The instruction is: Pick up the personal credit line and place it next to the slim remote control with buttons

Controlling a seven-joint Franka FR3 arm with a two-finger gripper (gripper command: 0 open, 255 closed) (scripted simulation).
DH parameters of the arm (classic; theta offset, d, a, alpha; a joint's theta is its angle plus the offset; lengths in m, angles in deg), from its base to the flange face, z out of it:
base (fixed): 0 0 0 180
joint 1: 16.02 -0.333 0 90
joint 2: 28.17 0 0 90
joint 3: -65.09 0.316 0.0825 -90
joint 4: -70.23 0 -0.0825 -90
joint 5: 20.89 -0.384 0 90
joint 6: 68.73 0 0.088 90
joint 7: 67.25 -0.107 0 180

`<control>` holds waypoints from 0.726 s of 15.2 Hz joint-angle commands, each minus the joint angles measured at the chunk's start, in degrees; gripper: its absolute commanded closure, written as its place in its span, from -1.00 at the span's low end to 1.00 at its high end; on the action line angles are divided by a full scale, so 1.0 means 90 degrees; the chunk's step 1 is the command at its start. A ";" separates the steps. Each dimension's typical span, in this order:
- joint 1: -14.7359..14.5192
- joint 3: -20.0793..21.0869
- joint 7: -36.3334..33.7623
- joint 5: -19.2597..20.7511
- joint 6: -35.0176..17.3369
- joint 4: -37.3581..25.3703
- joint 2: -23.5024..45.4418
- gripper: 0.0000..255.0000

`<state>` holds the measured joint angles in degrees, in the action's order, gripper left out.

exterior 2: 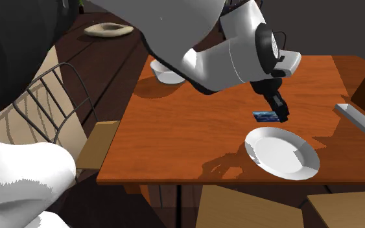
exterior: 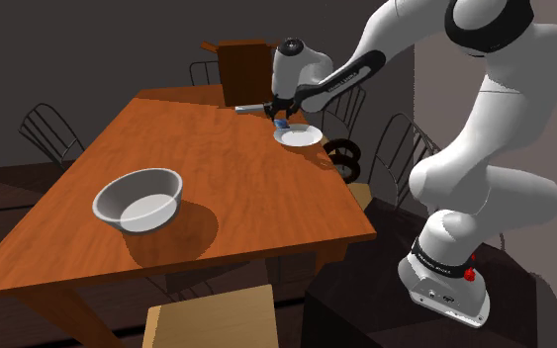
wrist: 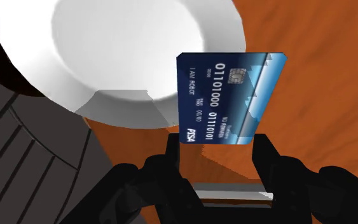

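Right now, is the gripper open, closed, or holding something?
Gripper: closed on the blue credit card, next to the white plate.

My shoulder camera sits behind the stand point(exterior: 365, 311), aimed toward ten o'clock over the table point(exterior: 217, 178). My second camera sits close by the arm point(exterior 2: 174, 32), facing across the table. My wrist camera hovers near the plate point(wrist: 126, 44), shared by all three.

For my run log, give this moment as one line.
gripper: shut on credit card | credit card: beside white plate | remote: apart from credit card
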<state>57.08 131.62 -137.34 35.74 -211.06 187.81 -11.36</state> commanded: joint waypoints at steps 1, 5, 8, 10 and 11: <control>-0.0545 -0.0443 -0.0003 0.0429 0.0345 -0.0603 0.0632 1.00; -0.1344 -0.1000 0.0337 0.0793 0.0857 -0.1863 0.1633 1.00; -0.1888 -0.1308 0.0717 0.0931 0.1194 -0.2911 0.2342 1.00; -0.2258 -0.1482 0.1026 0.0979 0.1413 -0.3688 0.2818 1.00; -0.2450 -0.1560 0.1198 0.0993 0.1524 -0.4109 0.3063 1.00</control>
<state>36.45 118.16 -127.99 44.60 -198.25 154.06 14.35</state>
